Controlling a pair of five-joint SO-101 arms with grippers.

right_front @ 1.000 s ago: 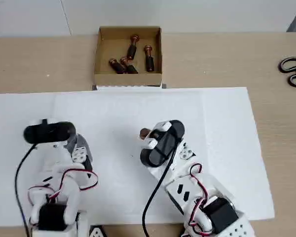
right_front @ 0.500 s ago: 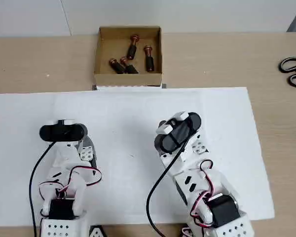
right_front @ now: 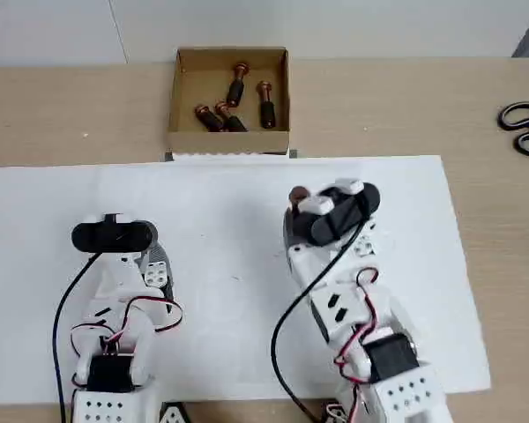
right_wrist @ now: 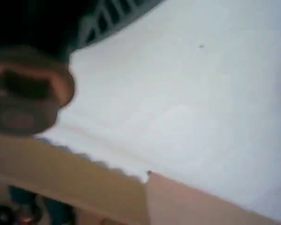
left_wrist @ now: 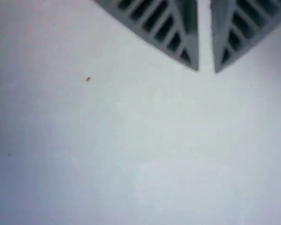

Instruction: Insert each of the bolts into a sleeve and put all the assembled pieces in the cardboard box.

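The cardboard box (right_front: 183,97) stands at the table's far edge with several dark-sleeved, copper-headed bolts (right_front: 235,84) lying in it. My right gripper (right_front: 300,207) hovers over the white sheet a short way in front of the box, shut on a bolt (right_front: 298,194) whose copper head sticks out towards the box. The right wrist view has that bolt head (right_wrist: 30,91) up close, with the box wall (right_wrist: 187,201) beyond it; its sleeve is hidden. My left gripper (left_wrist: 206,69) points down at bare paper, its fingers nearly touching and holding nothing; in the high view the left gripper (right_front: 155,263) is at the near left.
A large white paper sheet (right_front: 220,203) covers the work area in front of the box. Black-handled scissors (right_front: 525,123) lie on the wooden table at the far right edge. The tan table (right_front: 70,106) stretches on both sides of the box.
My right arm has carried the bolt right and farther from the near edge, towards the box. My left arm shifted slightly right and has kept still for the last half second.
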